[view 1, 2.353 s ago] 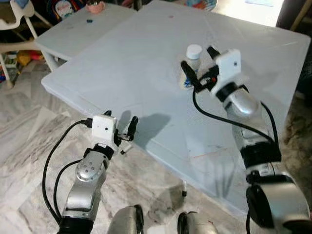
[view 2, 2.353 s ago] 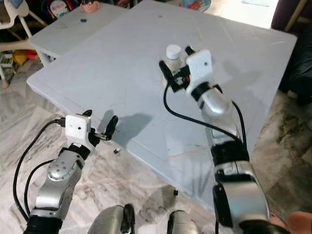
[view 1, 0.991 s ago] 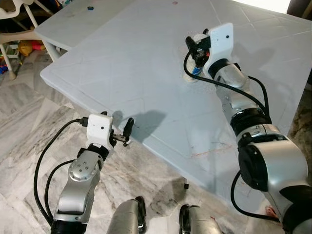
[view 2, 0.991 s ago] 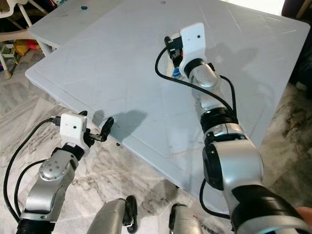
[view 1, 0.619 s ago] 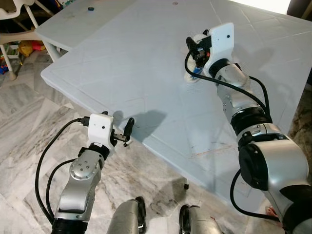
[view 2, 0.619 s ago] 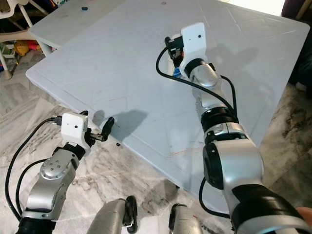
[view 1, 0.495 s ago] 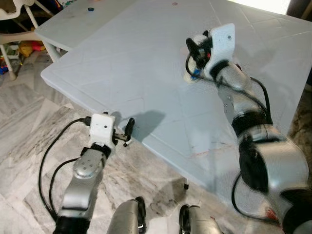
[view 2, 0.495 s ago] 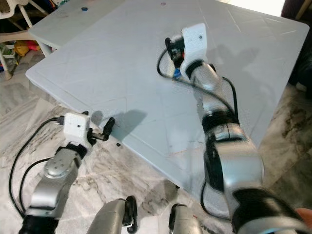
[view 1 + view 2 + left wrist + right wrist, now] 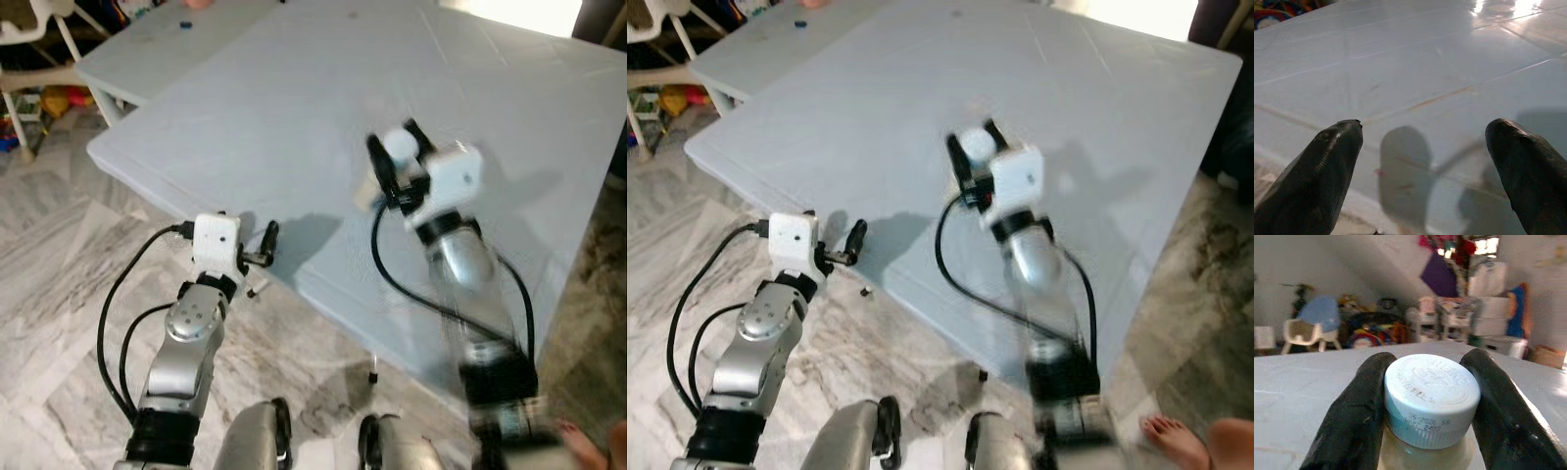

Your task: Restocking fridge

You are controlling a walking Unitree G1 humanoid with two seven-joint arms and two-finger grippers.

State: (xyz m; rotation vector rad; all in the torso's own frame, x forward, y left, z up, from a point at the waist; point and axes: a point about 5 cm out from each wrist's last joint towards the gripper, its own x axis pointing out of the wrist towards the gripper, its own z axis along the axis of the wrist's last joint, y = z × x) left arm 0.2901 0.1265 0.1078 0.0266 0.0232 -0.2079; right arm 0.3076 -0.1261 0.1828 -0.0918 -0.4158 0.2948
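Right gripper: 2 black fingers closed against the white cap of a bottle, 1 on each side; bottle held above the pale table, arm blurred in the head views. Bottle body pale, mostly hidden below the cap; small printed code on the cap rim. Left gripper: fingers spread wide, holding nothing, at the near edge of the table. Marble floor beneath. A person's bare foot at lower right.
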